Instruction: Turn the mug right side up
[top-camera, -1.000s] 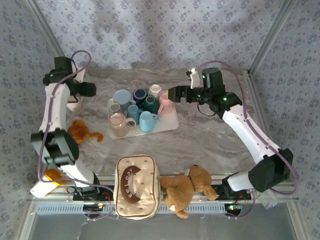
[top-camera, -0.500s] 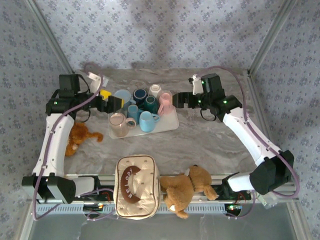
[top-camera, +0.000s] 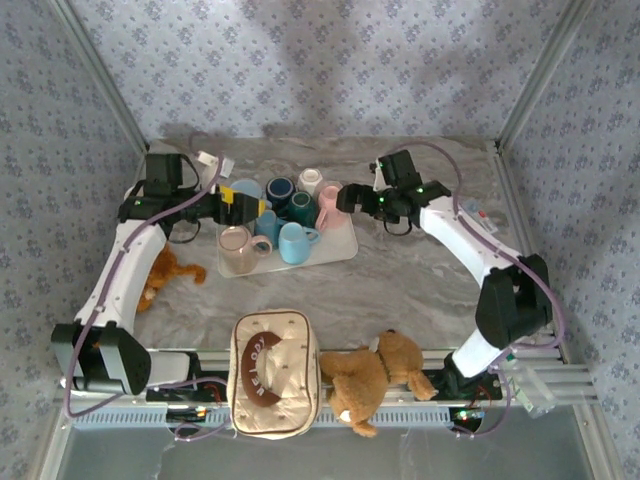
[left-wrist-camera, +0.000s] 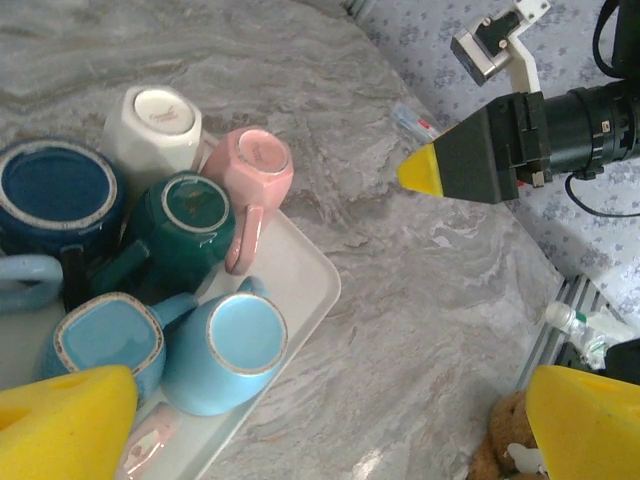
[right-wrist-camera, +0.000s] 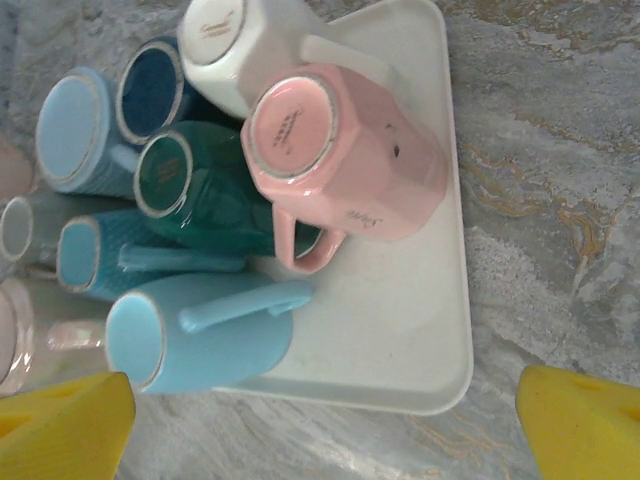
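Note:
Several mugs stand bottom up on a white tray. Among them are a pink mug, a white one, a teal one, a dark blue one and a light blue one. My right gripper hovers open just right of the pink mug, with nothing between its yellow pads. My left gripper hangs open over the tray's left part, and its jaws hold nothing.
A brown plush toy lies left of the tray. A beige bag and a teddy bear sit at the near edge. A small wrapped item lies on the marble right of the right arm.
The left arm swung in from the far left to the tray and opened its jaws wider. The right gripper moved closer to the pink mug.

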